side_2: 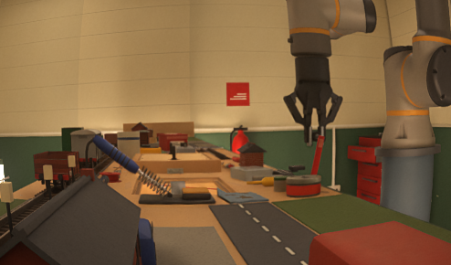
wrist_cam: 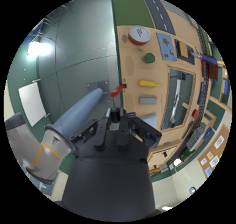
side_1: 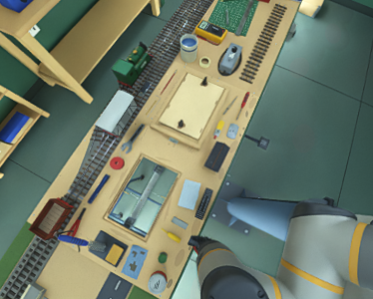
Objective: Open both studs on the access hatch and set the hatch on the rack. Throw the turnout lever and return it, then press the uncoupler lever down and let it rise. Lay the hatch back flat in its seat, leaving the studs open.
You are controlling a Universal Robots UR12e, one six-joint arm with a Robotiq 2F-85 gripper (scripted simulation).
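Note:
A red lever (side_2: 317, 154) (wrist_cam: 117, 90) stands tilted at the near edge of the bench, by the arm's base. Its grey top sits between the fingers. My gripper (side_2: 313, 135) (wrist_cam: 114, 116) hangs straight down over it. The hatch (side_1: 192, 105) lies on the rack further along the bench, with two dark studs on it. The open seat (side_1: 142, 195) (wrist_cam: 178, 97) shows a grey mechanism inside. My gripper is closed around the top of the red lever.
A red-and-grey round tin (side_2: 303, 186) (wrist_cam: 139, 35) sits near the lever, with a green cylinder (wrist_cam: 149, 57) and a yellow tool (wrist_cam: 149, 84) beside it. Track runs along the far edge with a green locomotive (side_1: 131, 65). The arm's pedestal (side_2: 405, 182) stands right of the bench.

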